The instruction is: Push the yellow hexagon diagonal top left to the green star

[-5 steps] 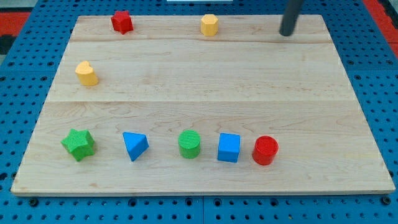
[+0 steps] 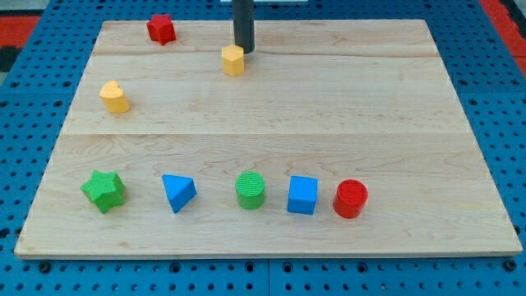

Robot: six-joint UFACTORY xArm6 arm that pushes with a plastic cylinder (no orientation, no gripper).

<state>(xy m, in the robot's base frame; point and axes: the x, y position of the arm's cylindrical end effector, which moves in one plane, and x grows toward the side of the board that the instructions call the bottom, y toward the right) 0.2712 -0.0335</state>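
The yellow hexagon (image 2: 233, 60) lies near the view's top, left of the middle. My tip (image 2: 244, 49) stands just above and to the right of it, touching or nearly touching. The green star (image 2: 103, 191) lies at the view's bottom left, far from both. The rod rises out of the top of the view.
On the wooden board (image 2: 411, 107) a red star (image 2: 161, 29) lies at the top left and a yellow heart (image 2: 114, 97) at the left. In the bottom row are a blue triangle (image 2: 178, 192), a green cylinder (image 2: 250, 191), a blue cube (image 2: 302, 196) and a red cylinder (image 2: 351, 198).
My tip has swept left from the top right to the hexagon. The yellow hexagon has moved down and to the left. The other blocks have not moved.
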